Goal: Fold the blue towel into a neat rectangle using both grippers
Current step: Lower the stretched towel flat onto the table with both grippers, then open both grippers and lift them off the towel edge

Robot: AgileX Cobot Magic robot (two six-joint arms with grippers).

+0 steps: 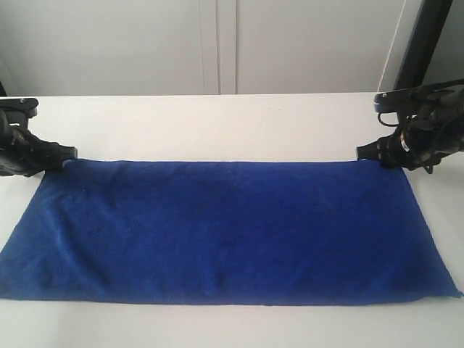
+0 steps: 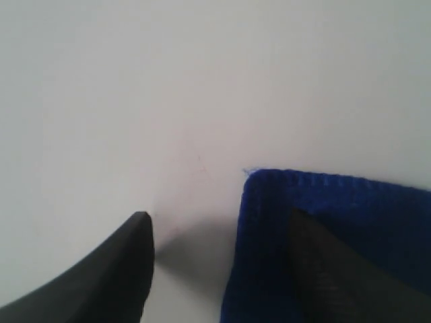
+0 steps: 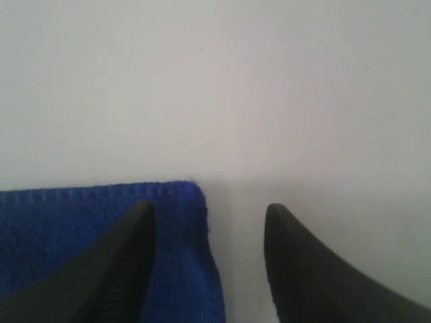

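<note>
1. The blue towel (image 1: 225,232) lies spread flat on the white table (image 1: 217,123), with one arm at each of its far corners.
2. The wrist views show the fingers. The left gripper (image 2: 219,219) stands parted, straddling the towel's corner edge and grasping nothing. The right gripper (image 3: 209,207) does likewise.

Checked all views, nothing readable. No lettering, brand, number or sign on blue towel (image 1: 225,232) or white table (image 1: 217,123).

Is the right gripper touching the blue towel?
Cannot tell. Right wrist view: right gripper open, one finger over the blue towel corner, contact not visible.
</note>
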